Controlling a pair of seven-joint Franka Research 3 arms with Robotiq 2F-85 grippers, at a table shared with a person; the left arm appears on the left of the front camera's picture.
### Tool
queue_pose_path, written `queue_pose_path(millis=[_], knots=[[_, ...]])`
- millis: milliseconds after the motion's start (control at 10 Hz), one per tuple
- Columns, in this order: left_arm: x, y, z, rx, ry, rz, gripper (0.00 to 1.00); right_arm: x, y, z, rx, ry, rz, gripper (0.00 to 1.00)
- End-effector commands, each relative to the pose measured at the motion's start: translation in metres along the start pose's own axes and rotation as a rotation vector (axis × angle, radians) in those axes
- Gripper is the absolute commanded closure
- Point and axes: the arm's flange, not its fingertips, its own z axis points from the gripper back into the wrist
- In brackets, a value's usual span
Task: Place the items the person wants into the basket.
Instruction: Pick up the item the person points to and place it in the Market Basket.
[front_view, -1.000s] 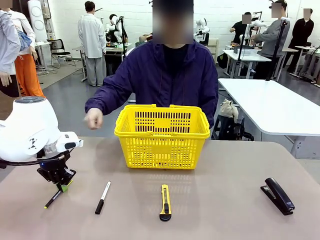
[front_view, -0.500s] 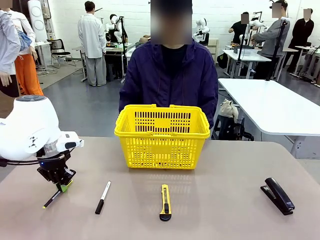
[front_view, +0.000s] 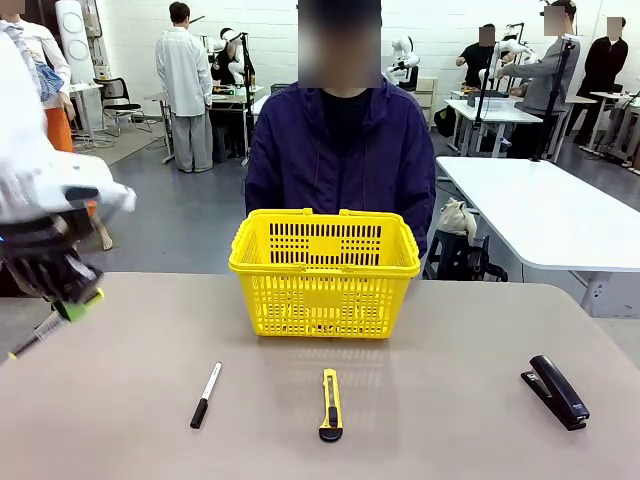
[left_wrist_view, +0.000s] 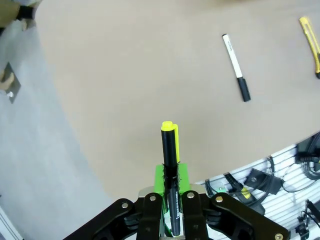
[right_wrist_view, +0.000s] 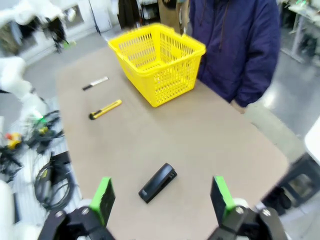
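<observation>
Clamping the pen (left_wrist_view: 170, 145) between their green pads (left_wrist_view: 160, 176), the left jaws are clenched around its middle, with the yellow clip end pointing away from the wrist. Seen from the front, they hang clear of the desk (front_view: 450, 430) near its left edge, well apart from the basket (front_view: 325, 272). The pen slants down and outward beneath them.

The right jaws stand released and wide with nothing between them, high over the desk's right end, with the stapler (right_wrist_view: 158, 182) below.

On the desk, the marker (front_view: 206, 394) lies toward the near edge, left of the basket's front. The knife (front_view: 331, 404) lies to the marker's right, straight before the basket, and the stapler lies well off to the right. The person (front_view: 340, 160) stands behind the basket.

As I judge it, the pen's pick-up is done, and its carry and drop into the basket are left. The marker lies untouched and may follow if it is wanted. What already lies in the basket I cannot tell through the grid.
</observation>
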Motion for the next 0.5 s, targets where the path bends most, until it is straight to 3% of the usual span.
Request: queue_pose_path(millis=[0, 300, 400], knots=[[0.009, 0.011, 0.043, -0.002, -0.035, -0.014, 1.0, 0.001, -0.003, 0.0, 0.001, -0.039, 0.017, 0.0], [0.005, 0.023, 0.09, -0.03, -0.072, 0.0, 1.0, 0.001, -0.003, 0.0, 0.001, -0.039, 0.017, 0.0], [0.003, 0.027, 0.095, -0.044, -0.038, 0.015, 1.0, 0.001, -0.003, 0.0, 0.001, -0.039, 0.017, 0.0]])
